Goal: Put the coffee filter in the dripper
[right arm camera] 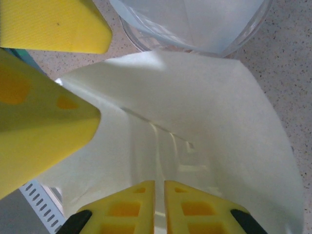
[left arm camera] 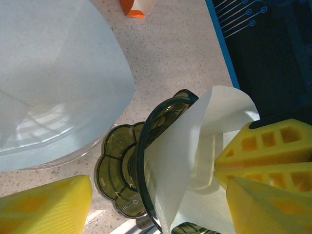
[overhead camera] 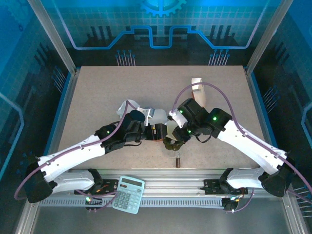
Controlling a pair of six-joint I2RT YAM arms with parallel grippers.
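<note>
The dark olive dripper is seen from the side, its scalloped base to the left, and sits mid-table where both arms meet. The white coffee filter lies inside its rim and sticks out to the right. My left gripper is open and straddles the dripper, with its left pad a little off the base. My right gripper reaches into the filter, jaws pressed together on the paper. Its yellow fingers sit against the filter's edge.
A clear glass holder with spare filters stands just behind the dripper, close to both grippers. A calculator lies on the front rail. A small brown object lies near the front edge. An orange and white item sits farther back.
</note>
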